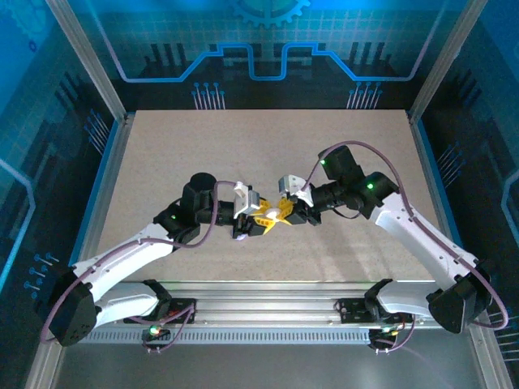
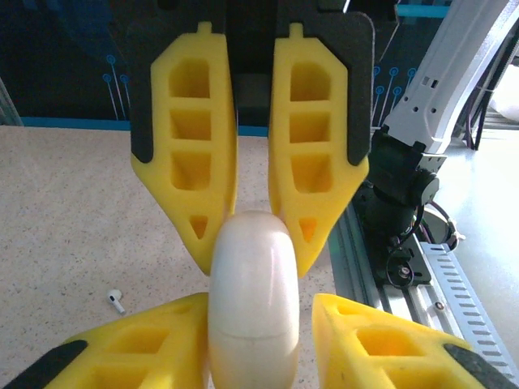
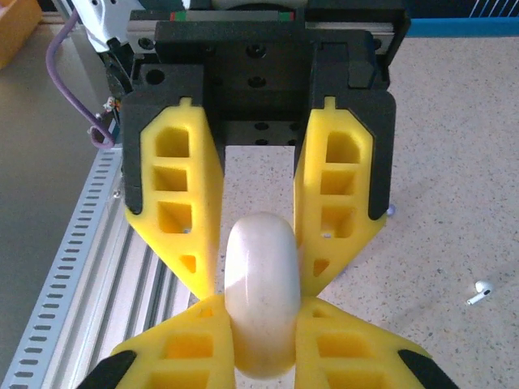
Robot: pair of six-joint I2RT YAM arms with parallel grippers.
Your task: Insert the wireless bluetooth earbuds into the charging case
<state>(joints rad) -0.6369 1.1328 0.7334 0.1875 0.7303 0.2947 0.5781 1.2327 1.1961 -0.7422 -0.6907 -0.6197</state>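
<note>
Above the tabletop's middle, right gripper (image 3: pixel 261 308) pinches the white charging case (image 3: pixel 261 255); left gripper (image 2: pixel 259 304) sits slightly parted around it. With one grip, the rounded case could slip out.

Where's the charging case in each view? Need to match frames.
Top external: charging case just below centre, a tiny white spot.
Left wrist: bottom centre.
Right wrist: bottom centre.
Shared landmark: aluminium rail, at the right edge in left wrist and the left edge in right wrist.
</note>
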